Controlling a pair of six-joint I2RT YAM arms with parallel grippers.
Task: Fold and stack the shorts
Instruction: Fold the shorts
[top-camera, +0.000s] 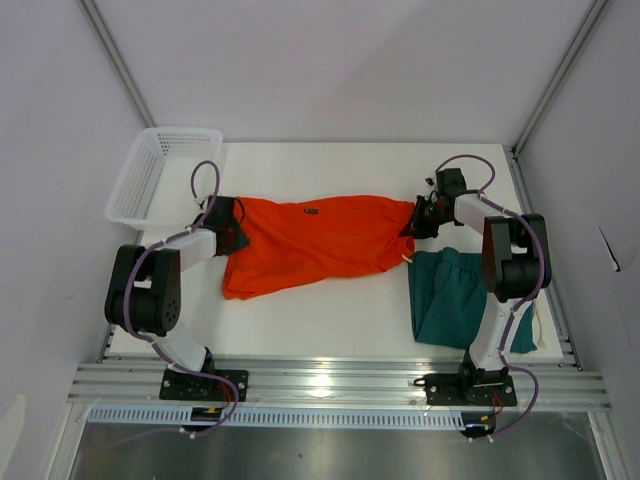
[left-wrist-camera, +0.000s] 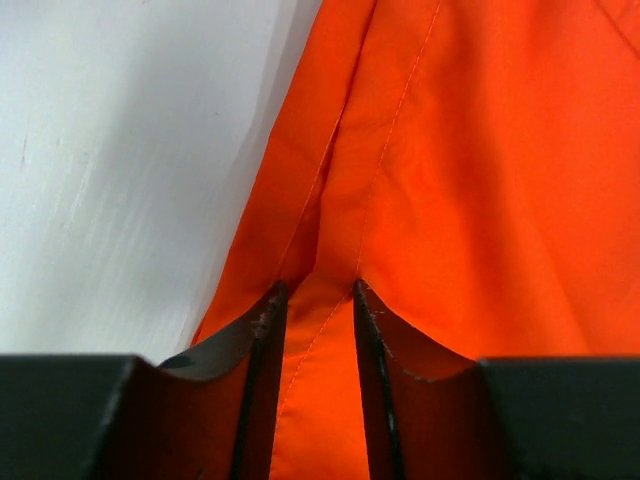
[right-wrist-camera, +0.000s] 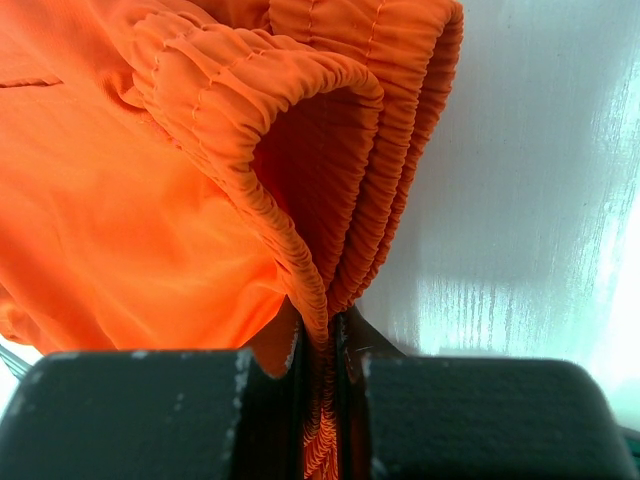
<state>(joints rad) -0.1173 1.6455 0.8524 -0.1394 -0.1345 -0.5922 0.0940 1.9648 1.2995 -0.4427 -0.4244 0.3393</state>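
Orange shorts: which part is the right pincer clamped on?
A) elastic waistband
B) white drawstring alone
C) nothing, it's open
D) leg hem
A: the right wrist view shows the right pincer shut on the gathered elastic waistband of the orange shorts.

small dark label (top-camera: 311, 212) on orange shorts (top-camera: 320, 245), text unreadable

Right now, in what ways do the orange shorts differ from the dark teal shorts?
The orange shorts are held at one end, by the right gripper, and the left gripper is still closing on the other; nothing grips the teal shorts. The orange shorts are stretched wide across the middle of the table; the teal shorts lie in a compact shape at the right near corner, partly hidden by the right arm. Both are soft fabric.
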